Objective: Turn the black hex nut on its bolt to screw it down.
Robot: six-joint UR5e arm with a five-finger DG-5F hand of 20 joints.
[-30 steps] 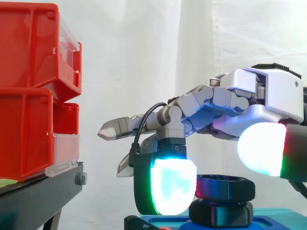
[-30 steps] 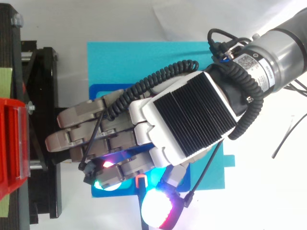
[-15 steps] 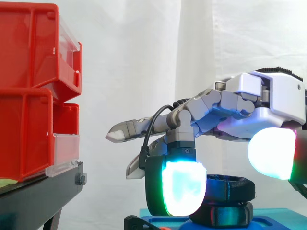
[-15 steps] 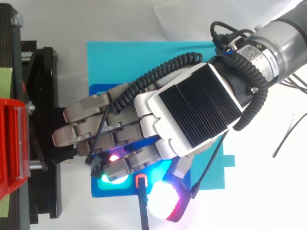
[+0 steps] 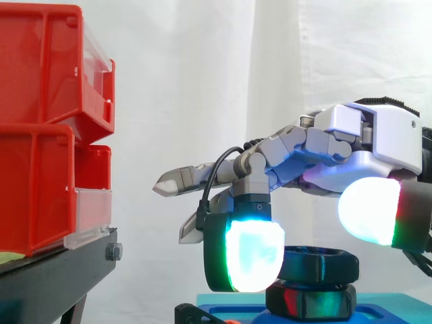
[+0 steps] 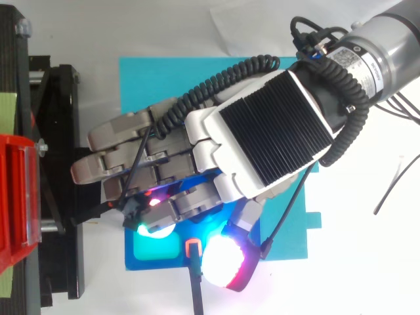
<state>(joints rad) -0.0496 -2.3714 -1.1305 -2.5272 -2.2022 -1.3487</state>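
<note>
The black hex nut (image 5: 312, 302) sits low on its bolt, under a round black collar (image 5: 322, 264), on a blue base (image 5: 381, 313) that lies on a cyan mat (image 6: 164, 82). My hand (image 5: 378, 138) hovers over it, coming in from the right. One finger is bent down, and its cyan-green pad (image 5: 251, 253) hangs in front of the collar's left side, level with it and the nut. The white-red thumb pad (image 5: 370, 210) floats just above the collar's right side, not touching. The other fingers (image 5: 196, 179) reach out straight to the left. From above, the hand (image 6: 262, 141) covers the nut.
Red bins (image 5: 40, 135) are stacked on a black stand (image 5: 61, 270) at the left, close to the outstretched fingertips. In the top view the stand (image 6: 59, 131) runs along the mat's left edge. A white curtain hangs behind.
Over the last second the hand slid to the right, carrying the bent finger's pad across the front of the collar. In the last half second it shifted slightly higher and back left.
</note>
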